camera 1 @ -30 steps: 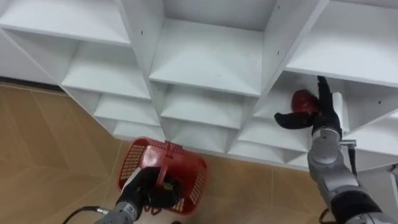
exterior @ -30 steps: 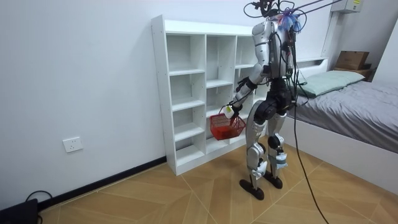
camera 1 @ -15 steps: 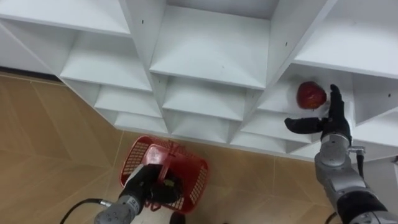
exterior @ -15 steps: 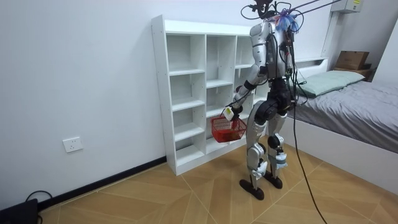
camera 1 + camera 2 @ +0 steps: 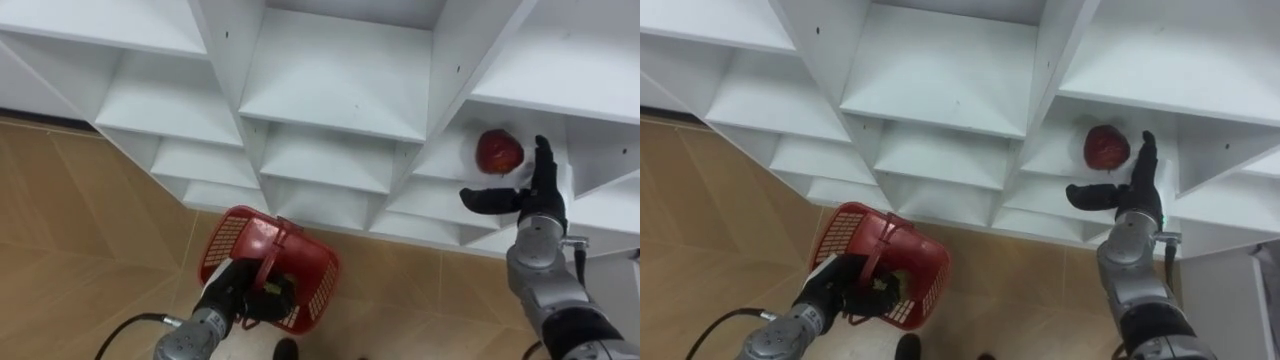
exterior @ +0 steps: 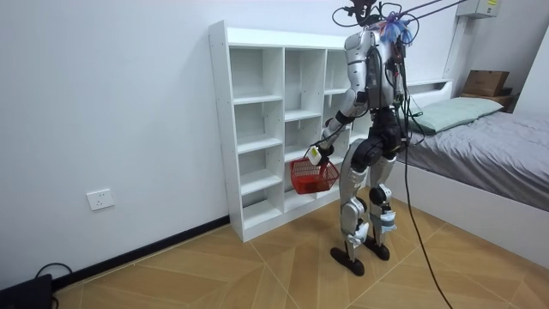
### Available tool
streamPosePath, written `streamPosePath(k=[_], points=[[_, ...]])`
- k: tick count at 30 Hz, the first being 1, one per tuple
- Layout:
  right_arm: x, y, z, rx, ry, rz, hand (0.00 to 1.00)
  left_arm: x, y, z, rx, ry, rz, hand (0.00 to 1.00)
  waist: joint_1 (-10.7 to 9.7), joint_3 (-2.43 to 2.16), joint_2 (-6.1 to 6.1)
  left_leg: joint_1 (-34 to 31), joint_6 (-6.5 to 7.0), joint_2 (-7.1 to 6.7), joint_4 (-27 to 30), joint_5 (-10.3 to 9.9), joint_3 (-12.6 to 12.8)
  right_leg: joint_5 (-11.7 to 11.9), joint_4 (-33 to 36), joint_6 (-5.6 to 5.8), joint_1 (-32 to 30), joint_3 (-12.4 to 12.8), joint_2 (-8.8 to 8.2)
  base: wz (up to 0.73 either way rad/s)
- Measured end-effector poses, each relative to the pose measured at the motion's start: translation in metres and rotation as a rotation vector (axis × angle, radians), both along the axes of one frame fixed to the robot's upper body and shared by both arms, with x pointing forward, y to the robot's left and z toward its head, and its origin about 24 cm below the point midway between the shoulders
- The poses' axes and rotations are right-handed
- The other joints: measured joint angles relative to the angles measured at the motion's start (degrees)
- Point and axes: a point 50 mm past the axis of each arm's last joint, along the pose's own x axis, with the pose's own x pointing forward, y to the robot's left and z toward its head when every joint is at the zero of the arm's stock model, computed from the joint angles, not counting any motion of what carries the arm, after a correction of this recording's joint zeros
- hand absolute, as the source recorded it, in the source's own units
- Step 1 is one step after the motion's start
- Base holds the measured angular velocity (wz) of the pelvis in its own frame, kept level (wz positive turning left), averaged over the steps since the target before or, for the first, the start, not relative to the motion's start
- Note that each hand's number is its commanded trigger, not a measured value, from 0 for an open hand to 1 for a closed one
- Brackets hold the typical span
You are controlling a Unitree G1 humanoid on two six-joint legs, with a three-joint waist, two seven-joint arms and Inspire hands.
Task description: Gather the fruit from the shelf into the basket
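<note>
Before the white closet (image 5: 340, 90) the robot stands upright on the wood floor (image 5: 80, 220), facing the unit's right-hand columns. A bed (image 6: 489, 146) lies behind it at the room view's right.

On a shelf in the closet's right column sits a red apple (image 5: 499, 151), close to the shelf's front edge. The right hand (image 5: 540, 195) is raised in front of that compartment and spread wide, with its fingers (image 5: 544, 165) straight and pointing up and the thumb stretched out toward the robot's left. The apple lies just beside the hand, above the thumb and left of the fingers. A thin strip of white shelf shows between fruit and hand, so they look apart.

Down at the lower left, the left hand (image 5: 235, 295) is curled round the handle of a red basket (image 5: 300, 262) and holds it off the floor, below the closet's middle column. The basket hangs tilted, with its open mesh sides at the left and right ends. Something dark shows inside it next to the fingers, but I cannot tell what it is.
</note>
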Motion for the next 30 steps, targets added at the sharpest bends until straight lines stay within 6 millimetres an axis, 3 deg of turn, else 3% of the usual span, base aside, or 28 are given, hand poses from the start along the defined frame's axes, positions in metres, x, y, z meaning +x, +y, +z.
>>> streamPosePath(k=[13, 30], points=[[0.001, 0.0, 0.001, 0.016, -0.01, -0.008, 0.0, -0.001, 0.0, -0.003, 0.019, 0.016, 0.004, 1.0, -0.1, -0.04, 0.28, 0.0, 0.02, 0.04, 0.0, 0.0, 0.4, 0.0, 0.5, 0.0, -0.3, 0.7, -0.13, -0.01], [0.021, 0.006, 0.021, 0.052, -0.079, -0.002, 0.0, 0.003, -0.006, -0.003, 0.027, 0.015, -0.008, 1.0, -0.1, 0.04, 0.27, -0.3, 0.26, 0.02, 0.2, 0.3, 1.5, 0.0, 2.0, 0.0, -1.8, 2.4, -0.54, -0.04]])
